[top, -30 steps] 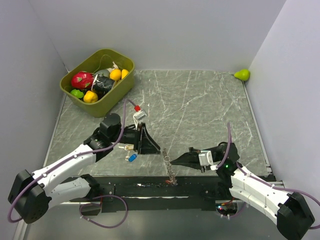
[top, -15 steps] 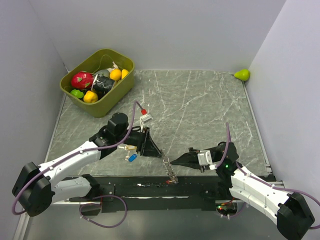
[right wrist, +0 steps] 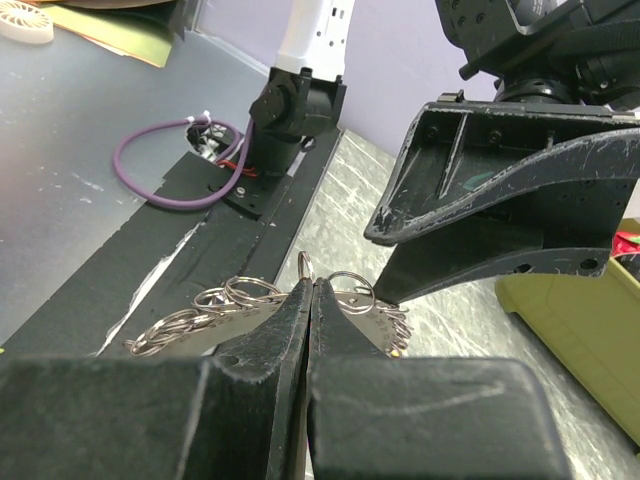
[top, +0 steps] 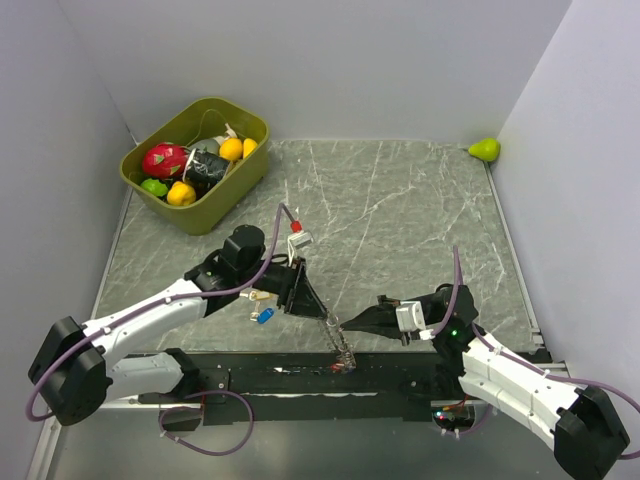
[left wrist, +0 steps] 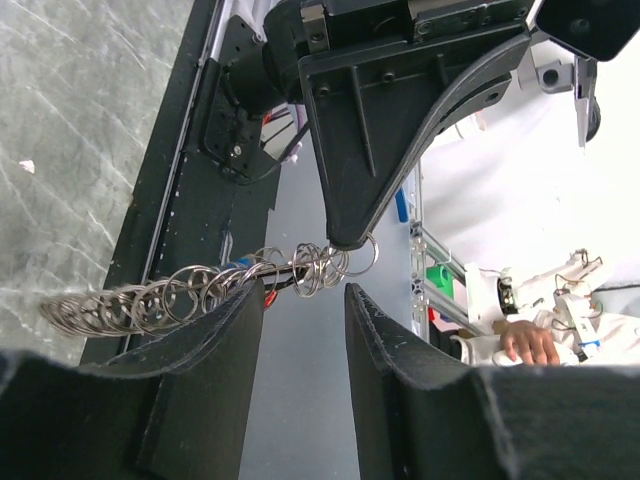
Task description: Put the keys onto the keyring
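The keyring (top: 340, 342) is a chain of linked silvery rings, hanging from my right gripper (top: 345, 323) over the table's near edge. In the right wrist view the right gripper (right wrist: 311, 283) is shut on the keyring (right wrist: 240, 295). My left gripper (top: 322, 311) is open and empty, its tips just short of the right gripper's tips. In the left wrist view its fingertips (left wrist: 300, 290) sit just below the keyring (left wrist: 200, 290), not gripping it. A blue key (top: 264, 316) and a beige key (top: 250, 295) lie on the table under the left arm.
An olive bin (top: 196, 163) with toy fruit stands at the back left. A green pear toy (top: 485, 149) lies in the back right corner. The black rail (top: 330, 378) with the arm bases runs along the near edge. Grey walls close in the sides.
My left gripper has moved right and nearer, closing on the right gripper's tips and the keyring. The right gripper and the keys have stayed in place.
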Motion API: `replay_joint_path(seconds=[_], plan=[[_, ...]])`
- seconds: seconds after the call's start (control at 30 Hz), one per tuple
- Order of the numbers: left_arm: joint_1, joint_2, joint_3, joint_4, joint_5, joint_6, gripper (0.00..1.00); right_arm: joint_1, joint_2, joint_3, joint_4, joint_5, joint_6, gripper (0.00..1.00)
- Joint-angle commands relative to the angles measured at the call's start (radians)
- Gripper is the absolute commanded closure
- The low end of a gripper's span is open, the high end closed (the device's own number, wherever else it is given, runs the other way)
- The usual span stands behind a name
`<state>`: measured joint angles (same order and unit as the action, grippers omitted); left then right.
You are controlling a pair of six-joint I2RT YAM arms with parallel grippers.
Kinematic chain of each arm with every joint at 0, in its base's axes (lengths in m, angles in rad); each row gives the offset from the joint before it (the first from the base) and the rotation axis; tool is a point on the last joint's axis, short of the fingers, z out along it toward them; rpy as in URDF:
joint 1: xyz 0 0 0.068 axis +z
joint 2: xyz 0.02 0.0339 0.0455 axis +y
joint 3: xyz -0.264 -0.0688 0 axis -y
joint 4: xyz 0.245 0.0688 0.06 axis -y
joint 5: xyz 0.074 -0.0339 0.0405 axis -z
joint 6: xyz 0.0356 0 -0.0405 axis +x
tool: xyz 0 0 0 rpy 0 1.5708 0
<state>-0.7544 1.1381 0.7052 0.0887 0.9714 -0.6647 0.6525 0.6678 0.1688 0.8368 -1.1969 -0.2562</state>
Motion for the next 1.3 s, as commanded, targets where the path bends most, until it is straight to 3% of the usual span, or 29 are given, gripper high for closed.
replay_joint_path(seconds=[0.0, 1.0, 1.27], plan=[[-0.023, 0.018, 0.048, 0.005, 0.018, 0.03, 0.56, 0.007, -0.019, 0.024, 0.036, 0.013, -0.009, 1.0], [-0.086, 0.104, 0.086, 0.031, 0.026, 0.039, 0.69, 0.007, -0.045, 0.028, -0.027, 0.034, -0.044, 1.0], [-0.099, 0.123, 0.083, 0.02, 0.041, 0.056, 0.79, 0.007, -0.048, 0.024, -0.03, 0.036, -0.049, 1.0]])
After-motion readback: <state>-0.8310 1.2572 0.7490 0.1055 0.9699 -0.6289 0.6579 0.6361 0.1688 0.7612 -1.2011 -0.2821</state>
